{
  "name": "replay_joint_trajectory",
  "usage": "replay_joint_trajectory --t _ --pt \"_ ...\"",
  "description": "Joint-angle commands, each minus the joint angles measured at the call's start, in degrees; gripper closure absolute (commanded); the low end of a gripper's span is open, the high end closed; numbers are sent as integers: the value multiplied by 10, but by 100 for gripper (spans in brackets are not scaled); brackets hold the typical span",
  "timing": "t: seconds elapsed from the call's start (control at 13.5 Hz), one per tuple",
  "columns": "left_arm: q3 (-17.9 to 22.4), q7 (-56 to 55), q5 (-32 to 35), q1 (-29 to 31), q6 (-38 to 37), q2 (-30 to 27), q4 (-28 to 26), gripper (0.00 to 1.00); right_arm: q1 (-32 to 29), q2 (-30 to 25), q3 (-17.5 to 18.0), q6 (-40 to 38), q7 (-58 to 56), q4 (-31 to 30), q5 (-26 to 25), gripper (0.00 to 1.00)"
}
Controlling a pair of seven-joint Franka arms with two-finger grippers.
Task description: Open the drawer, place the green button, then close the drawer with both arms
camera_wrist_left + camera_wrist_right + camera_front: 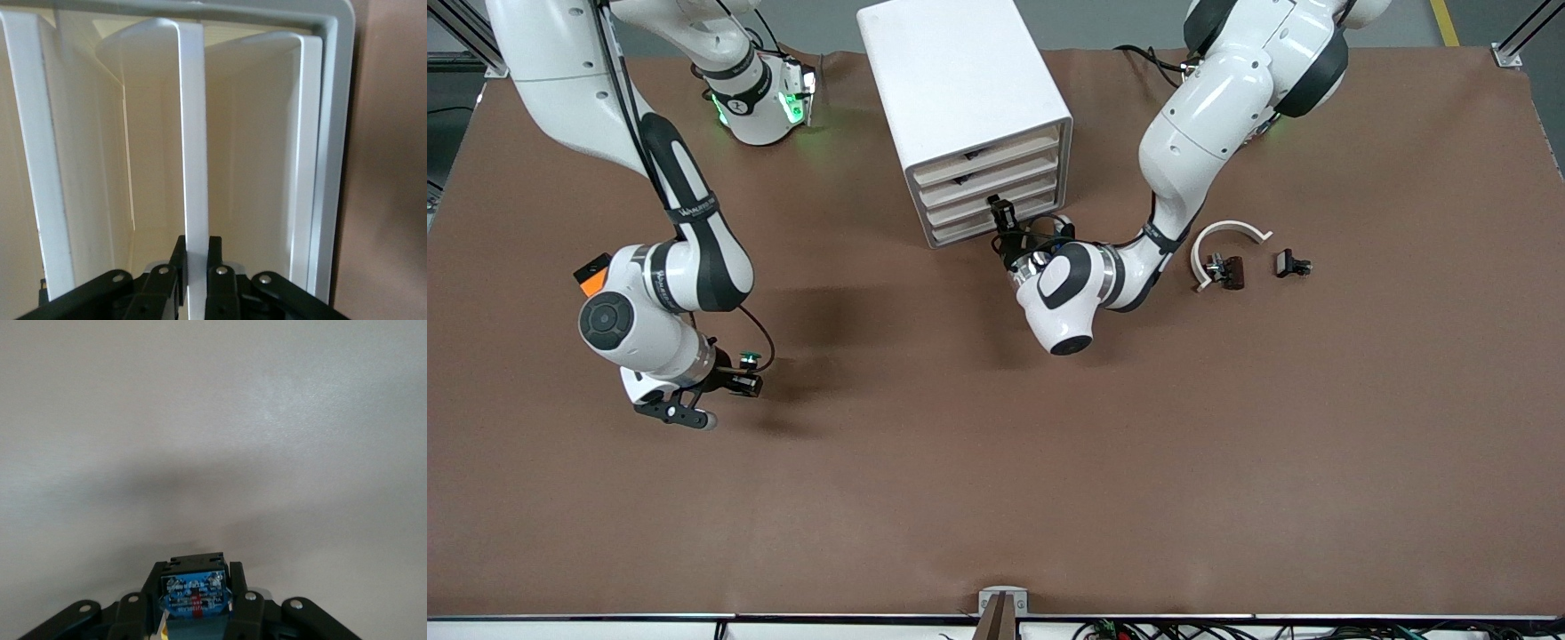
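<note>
**Two arms, one cabinet: gripper clamps drawer front while button hangs over bare tabletop**

The left gripper (1003, 216) is clenched on the cream front strip of the drawer (194, 133), its fingers (215, 257) pinching the thin edge at the cabinet (960, 89) face. Just beside that arm, toward its end of the tabletop (996, 462), lie a white curved piece (1224, 240) and two small black clips (1291, 263). The right gripper (738, 378) grasps the button (747, 360), green cap showing, held over open brown surface with wide free room all around. An orange cube (593, 276) peeks out from under that arm's wrist
</note>
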Motion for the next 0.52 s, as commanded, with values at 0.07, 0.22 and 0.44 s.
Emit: replay_joint_trajectory --t 0.07,0.22,0.44 --pt "21 -4 -6 12 -6 9 14 100 34 -34 -1 -33 91 -7 9 100" --pt "31 -1 -6 12 0 9 22 100 52 -47 -1 -53 154 -7 9 100" --pt "42 2 -7 13 4 18 45 100 92 -67 -1 -74 286 -8 9 100"
